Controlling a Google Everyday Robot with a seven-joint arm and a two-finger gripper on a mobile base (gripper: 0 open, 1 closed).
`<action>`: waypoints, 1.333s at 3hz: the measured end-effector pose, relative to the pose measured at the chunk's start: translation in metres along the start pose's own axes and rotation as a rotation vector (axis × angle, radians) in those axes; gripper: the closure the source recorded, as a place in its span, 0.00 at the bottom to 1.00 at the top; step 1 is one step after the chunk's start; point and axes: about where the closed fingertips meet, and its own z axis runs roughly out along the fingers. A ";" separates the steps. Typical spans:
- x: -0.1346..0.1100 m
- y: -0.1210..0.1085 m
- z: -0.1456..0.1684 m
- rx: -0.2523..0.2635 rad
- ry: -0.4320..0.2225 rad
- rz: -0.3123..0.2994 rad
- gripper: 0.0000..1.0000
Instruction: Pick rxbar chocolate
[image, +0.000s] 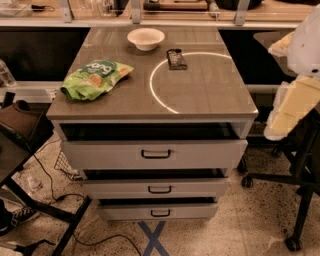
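where the grey table (210, 87) runs toward its back edge, the rxbar chocolate (176, 59) lies flat, a small dark bar set slightly askew. it sits on the upper left arc of a thin bright ring of light (150, 82) cast on the table top, partly inside the ring and partly outside it. nothing touches the bar. just behind it and to its left stands a white bowl (145, 38), upright and apart from the bar. further left and nearer the front lies a green crinkled chip bag (95, 78), well apart from both and close to the table's left edge.

below the top, three pale drawers are stacked, the top drawer (205, 154) widest in view, each with a dark handle and a dark gap above it. on the speckled floor in front, a blue tape cross (152, 239) shows under the lowest drawer, and black cables (45, 180) trail on the left.

the gripper (292, 107) hangs at the right edge of the view, a pale shape beyond the table's right side, off the table top and well apart from the bar. whether it is open or closed, i cannot tell, and it holds nothing that shows. black chair legs (300, 192) stand beneath it.
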 end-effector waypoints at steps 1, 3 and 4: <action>-0.007 -0.034 0.021 0.055 -0.126 0.102 0.00; -0.047 -0.174 0.047 0.321 -0.393 0.463 0.00; -0.069 -0.213 0.050 0.450 -0.404 0.535 0.00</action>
